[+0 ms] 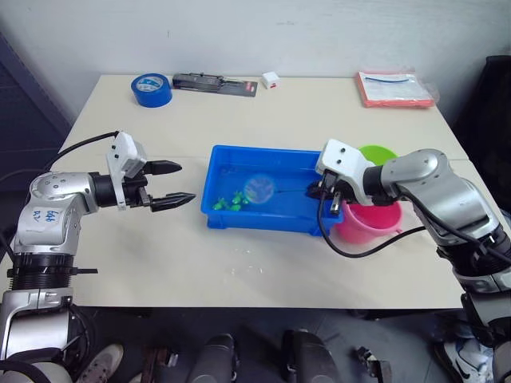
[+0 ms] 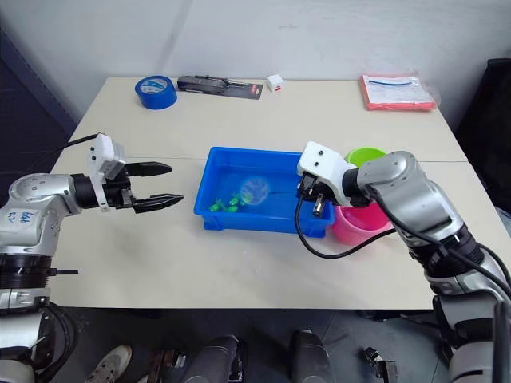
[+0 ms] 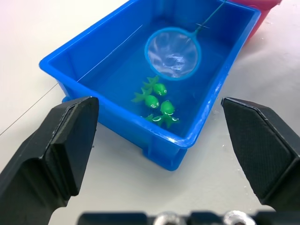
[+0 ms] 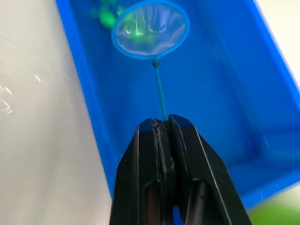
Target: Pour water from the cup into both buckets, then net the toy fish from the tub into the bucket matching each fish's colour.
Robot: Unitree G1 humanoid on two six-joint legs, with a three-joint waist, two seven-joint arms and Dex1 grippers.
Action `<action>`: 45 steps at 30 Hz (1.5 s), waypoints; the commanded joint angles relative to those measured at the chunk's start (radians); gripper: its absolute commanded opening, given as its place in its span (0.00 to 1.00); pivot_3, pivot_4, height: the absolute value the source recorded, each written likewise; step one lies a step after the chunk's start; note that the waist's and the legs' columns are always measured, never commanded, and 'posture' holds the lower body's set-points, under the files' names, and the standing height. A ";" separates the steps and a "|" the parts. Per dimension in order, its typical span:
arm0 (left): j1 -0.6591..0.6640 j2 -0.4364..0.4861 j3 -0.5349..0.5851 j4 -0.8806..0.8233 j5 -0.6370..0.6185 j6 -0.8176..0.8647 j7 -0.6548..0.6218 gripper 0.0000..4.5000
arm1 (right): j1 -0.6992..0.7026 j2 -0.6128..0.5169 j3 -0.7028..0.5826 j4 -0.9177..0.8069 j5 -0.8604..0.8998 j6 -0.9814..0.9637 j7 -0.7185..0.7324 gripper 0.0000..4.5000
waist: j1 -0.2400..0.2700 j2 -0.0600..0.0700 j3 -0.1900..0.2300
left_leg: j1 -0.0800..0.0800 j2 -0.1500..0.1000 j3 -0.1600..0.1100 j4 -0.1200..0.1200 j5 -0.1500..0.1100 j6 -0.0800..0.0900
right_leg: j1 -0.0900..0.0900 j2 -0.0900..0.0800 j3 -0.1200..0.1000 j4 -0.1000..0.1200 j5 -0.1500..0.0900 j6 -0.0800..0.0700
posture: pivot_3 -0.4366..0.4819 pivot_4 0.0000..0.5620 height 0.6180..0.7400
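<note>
I've got the right gripper (image 4: 164, 129) clamped on the net (image 3: 172, 53) handle over the tub (image 1: 227, 214), left gripper (image 1: 174, 184) wide open, empty, beside it.

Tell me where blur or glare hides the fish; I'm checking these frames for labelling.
Right wrist view: the green fish are a soft smear behind the net. Left wrist view: they are crisp, with glints on the mesh. Eye views: the net's hoop looks hazy.
</note>
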 commanded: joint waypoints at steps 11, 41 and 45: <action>0.055 0.040 0.019 -0.106 -0.046 0.037 -0.007 1.00 | -0.079 -0.029 0.071 0.109 -0.105 -0.038 0.085 0.18 | -0.002 0.000 0.000 | 0.000 0.001 0.000 -0.001 0.000 0.000 | 0.000 0.000 -0.001 0.000 0.000 0.000 | 0.48 0.27 0.98; 0.089 0.075 0.057 -0.150 -0.073 0.057 0.025 1.00 | -0.139 0.175 0.019 0.178 -0.084 0.101 0.065 0.18 | -0.004 0.000 0.000 | 0.000 0.001 -0.001 -0.001 0.000 0.000 | 0.000 0.000 -0.004 0.000 0.000 0.000 | 0.48 0.27 0.98; 0.085 0.069 0.052 -0.149 -0.075 0.056 0.023 1.00 | -0.160 0.186 -0.039 0.175 -0.029 0.197 0.054 0.18 | -0.004 0.000 0.000 | 0.000 0.001 -0.001 -0.001 0.000 0.000 | 0.000 0.000 -0.004 0.000 0.000 0.000 | 0.48 0.27 0.98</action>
